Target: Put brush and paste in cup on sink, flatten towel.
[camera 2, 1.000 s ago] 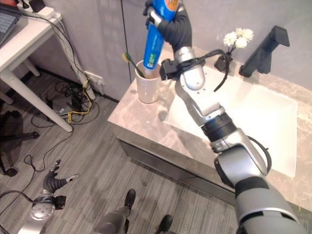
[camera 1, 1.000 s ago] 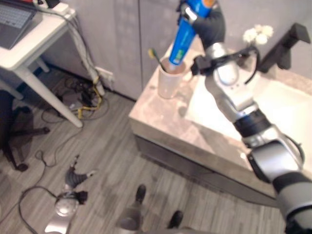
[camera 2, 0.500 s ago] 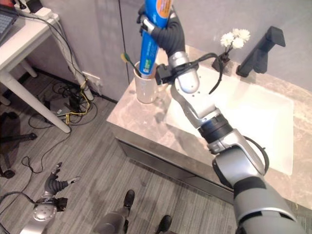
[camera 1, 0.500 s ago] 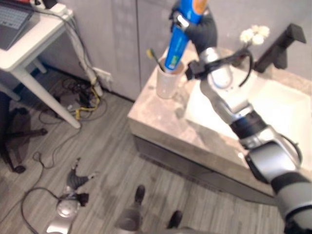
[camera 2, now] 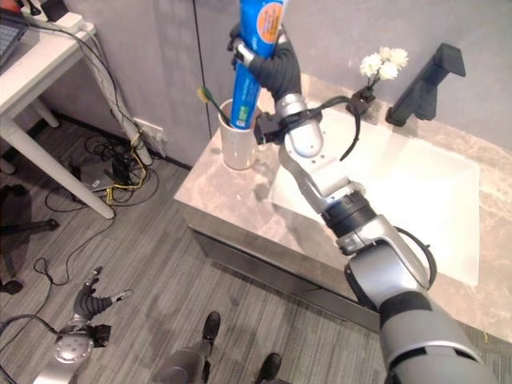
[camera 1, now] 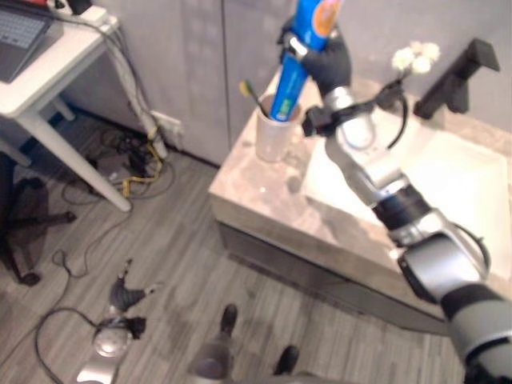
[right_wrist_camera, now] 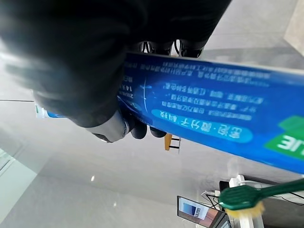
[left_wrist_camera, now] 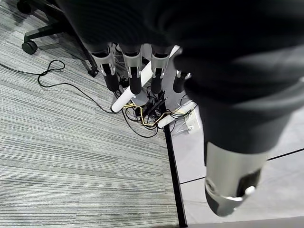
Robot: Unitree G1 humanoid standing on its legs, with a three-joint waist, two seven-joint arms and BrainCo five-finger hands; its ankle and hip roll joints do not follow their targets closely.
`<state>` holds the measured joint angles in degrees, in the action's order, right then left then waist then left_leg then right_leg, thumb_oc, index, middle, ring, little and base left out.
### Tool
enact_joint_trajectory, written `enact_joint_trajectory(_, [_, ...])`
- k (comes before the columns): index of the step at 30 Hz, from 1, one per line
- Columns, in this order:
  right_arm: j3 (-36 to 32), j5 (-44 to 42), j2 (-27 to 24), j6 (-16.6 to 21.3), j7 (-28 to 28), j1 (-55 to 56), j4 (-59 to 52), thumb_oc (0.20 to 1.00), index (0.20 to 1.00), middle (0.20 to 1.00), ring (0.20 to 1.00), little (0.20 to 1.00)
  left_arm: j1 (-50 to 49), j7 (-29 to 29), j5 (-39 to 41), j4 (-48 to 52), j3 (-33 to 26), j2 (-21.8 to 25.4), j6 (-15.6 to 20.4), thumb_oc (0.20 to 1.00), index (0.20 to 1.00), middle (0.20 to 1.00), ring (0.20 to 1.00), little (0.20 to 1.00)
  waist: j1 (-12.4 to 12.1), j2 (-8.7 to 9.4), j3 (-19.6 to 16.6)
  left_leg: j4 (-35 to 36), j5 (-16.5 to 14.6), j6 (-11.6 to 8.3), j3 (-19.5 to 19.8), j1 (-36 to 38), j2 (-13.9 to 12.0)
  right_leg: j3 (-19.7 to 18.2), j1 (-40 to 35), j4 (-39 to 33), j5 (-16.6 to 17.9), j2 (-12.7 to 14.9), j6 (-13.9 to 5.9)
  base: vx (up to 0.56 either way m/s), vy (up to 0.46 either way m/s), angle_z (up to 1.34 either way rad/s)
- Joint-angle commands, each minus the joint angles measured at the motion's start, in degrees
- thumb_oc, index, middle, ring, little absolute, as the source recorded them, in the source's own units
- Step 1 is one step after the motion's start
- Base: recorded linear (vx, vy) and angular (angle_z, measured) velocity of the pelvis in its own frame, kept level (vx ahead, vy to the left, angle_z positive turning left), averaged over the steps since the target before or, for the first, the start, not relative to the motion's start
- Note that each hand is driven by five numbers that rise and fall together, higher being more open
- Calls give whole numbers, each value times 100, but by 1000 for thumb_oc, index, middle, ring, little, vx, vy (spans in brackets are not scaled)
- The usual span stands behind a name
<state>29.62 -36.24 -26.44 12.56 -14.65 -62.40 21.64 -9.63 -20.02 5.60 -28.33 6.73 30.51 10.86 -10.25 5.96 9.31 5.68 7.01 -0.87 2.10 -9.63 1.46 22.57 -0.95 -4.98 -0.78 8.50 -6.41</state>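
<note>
Hanging low over the floor, the left hand (camera 2: 90, 304) has its fingers relaxed and holds nothing. Further right, the white cup (camera 2: 237, 145) stands on the sink counter (camera 2: 232, 196) with the green toothbrush (camera 2: 210, 100) inside. The right hand (camera 2: 268, 60) is closed around the blue toothpaste tube (camera 2: 250, 68), whose lower end is in the cup.

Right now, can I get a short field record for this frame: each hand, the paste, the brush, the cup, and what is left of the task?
right hand: shut on the toothpaste tube
toothpaste tube: blue, near upright, lower end in the cup
cup: white, upright on the sink counter's left end
toothbrush: green, already standing in the cup
sink counter: marble, basin to the right
left hand: low over the floor, open, holding nothing
remaining: paste not yet let go; no towel seen
</note>
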Motion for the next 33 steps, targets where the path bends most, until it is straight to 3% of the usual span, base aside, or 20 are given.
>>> enact_joint_trajectory(1, [12,-105,68,323,-28,-237,-36,228,228,228,228,228,91,-170,-84,-95,-23,143,194,1000,1000,1000,1000,1000,7,173,-105,-68,-584,77,122,-45,-127,26,83,-2,510,456,-157,0,0,0])
enact_joint_trajectory(16, [31,-37,174,343,-69,-229,19,200,200,200,200,200,104,-198,-47,-105,33,108,219,1000,1000,1000,1000,1000,27,159,-78,-68,-578,92,81,-56,-129,-19,126,-2,531,463,-164,-4,5,-4])
enact_joint_trajectory(33, [-160,394,744,498,-356,44,117,200,200,200,200,200,174,-325,-44,-110,174,17,301,1000,1000,1000,1000,1000,-36,143,-46,-68,-570,95,11,-104,-152,-117,236,-2,554,448,-170,0,0,0])
